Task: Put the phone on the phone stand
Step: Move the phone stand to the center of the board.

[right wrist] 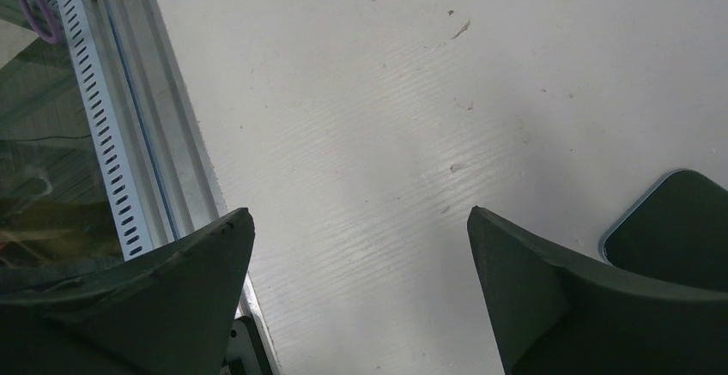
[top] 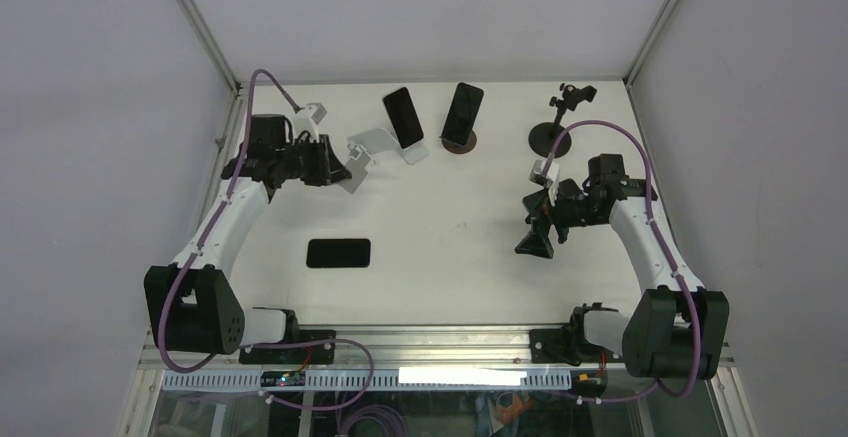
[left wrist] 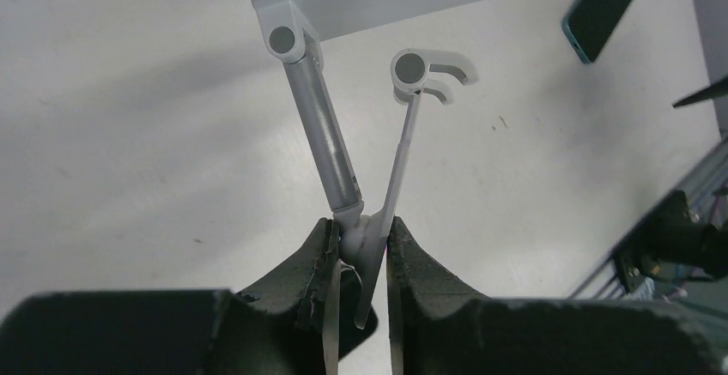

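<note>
Lying flat near the white phone stand [top: 368, 145], the phone [top: 338, 253] is not yet placed; the stand's hinge is clamped by the left gripper [left wrist: 359, 236], and the right gripper [right wrist: 358, 214] is held wide open.

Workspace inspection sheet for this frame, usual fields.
Surface: white table, a few small scuffs.
Job's things: flat phone lies untouched at the front left; folding stand is in the left grip.
Clutter: propped phone at the far side; second phone on a round base; empty black clamp stand.
Grippers: left gripper shut on the folding stand's hinge end; right gripper open, holding nothing, over bare table.
Cables: purple cables looped along both arms, more below the near rail.
Surroundings: grey enclosure walls; metal frame posts and slotted front rail.
</note>
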Controlling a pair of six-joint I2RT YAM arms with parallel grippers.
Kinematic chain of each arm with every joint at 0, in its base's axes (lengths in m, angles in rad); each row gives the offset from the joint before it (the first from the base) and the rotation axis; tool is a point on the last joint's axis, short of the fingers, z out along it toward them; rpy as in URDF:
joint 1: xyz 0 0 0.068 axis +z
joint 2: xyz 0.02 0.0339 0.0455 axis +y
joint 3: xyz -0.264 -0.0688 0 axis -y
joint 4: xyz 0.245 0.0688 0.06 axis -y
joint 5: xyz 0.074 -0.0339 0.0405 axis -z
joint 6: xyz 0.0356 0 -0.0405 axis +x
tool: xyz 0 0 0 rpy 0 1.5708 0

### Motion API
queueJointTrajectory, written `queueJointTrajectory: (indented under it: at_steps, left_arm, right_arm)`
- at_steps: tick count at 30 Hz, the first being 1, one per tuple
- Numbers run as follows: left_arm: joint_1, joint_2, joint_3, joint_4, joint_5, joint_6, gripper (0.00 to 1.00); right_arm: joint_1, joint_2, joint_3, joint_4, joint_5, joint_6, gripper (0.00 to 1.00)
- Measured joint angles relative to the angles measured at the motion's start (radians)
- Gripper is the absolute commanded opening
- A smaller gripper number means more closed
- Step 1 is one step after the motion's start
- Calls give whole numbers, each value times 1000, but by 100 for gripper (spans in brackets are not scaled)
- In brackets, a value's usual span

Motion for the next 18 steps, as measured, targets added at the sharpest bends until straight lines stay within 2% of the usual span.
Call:
queueJointTrajectory:
  at_steps: [6,12,18]
  left_arm:
    - [-125,-6,-60,-45,54,-63,0]
    - [-256,-6,-63,-57,61,-103,0]
    - [-341,-6,-61,-101,52,-114,0]
  right_arm:
    - [0,0,0,0,-5,-6,99]
    - [0,0,0,0,-6,-7,99]
    - [0,0,0,0,-7,-8,99]
